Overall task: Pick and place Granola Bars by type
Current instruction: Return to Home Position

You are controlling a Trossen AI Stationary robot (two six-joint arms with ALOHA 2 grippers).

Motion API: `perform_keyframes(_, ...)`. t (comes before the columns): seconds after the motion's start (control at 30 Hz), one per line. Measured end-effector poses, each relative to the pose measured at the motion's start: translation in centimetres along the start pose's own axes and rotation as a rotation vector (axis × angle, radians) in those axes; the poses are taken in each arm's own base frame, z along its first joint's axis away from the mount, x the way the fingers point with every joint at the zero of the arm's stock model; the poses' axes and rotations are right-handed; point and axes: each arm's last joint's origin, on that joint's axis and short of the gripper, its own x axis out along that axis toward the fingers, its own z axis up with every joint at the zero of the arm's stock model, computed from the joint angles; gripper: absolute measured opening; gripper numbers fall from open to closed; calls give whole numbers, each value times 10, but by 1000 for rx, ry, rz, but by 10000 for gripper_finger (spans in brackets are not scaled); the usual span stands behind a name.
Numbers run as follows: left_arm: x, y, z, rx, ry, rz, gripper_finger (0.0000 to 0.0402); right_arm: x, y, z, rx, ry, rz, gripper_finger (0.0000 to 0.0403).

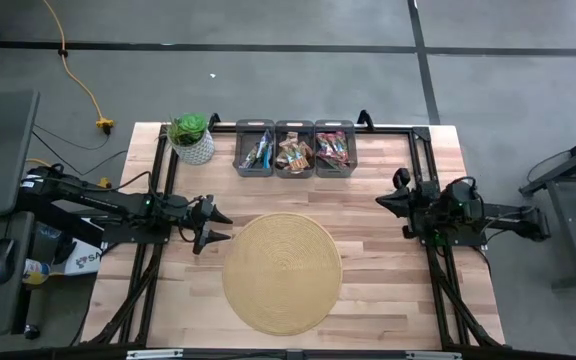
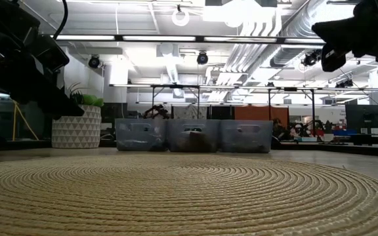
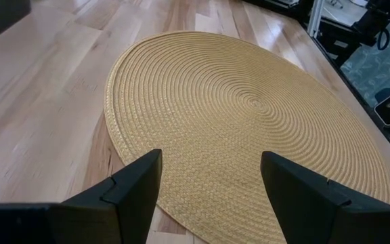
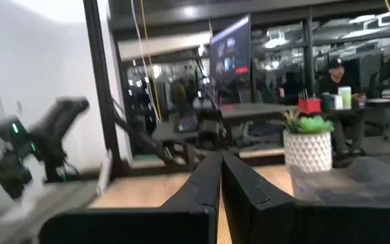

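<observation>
Round straw mat between left jaws, released, and right jaws, clenched; three grey plastic bins at far worktop edge.

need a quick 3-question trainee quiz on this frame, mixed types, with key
1. True or false: the potted plant stands on the round mat.
2. Left gripper and right gripper: which is open? A) left B) right C) both
3. How many bins hold granola bars?

Key: 1 false; 2 A; 3 three
</observation>
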Motion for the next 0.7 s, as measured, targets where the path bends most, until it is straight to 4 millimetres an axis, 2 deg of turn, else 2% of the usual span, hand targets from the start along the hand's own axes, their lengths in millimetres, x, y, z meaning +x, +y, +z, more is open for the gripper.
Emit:
perform_keyframes(0.17,0,0,0,0,0,0,248,0,-1,-8,-12,78,-12,0)
perform_keyframes(0.7,0,0,0,0,1,0,248,0,-1,-8,-13,82,-12,0)
